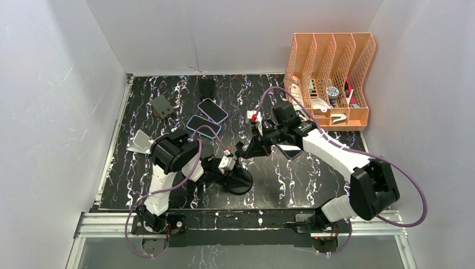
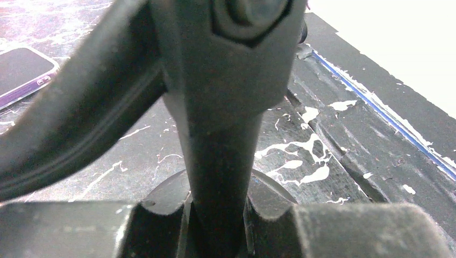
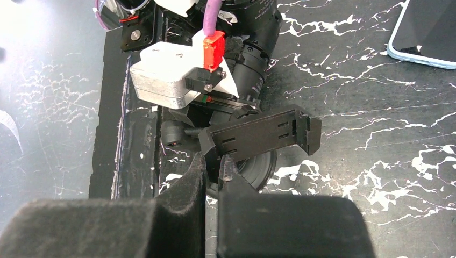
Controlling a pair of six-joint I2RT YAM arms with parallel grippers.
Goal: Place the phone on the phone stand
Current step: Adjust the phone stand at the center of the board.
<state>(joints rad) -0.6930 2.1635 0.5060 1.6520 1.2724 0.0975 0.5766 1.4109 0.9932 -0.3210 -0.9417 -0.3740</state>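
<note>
Marbled table (image 1: 291, 185); left fingers (image 2: 349, 231) clamping phone stand (image 2: 220, 161), right fingers (image 3: 290, 226) shut.

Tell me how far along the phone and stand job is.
Done: the left tool clamps the phone stand by its stem. In hand: the right tool, shut, sits at the stand's cradle. Left: no phone is mounted; the blue-cased phone lies flat on the table.
</note>
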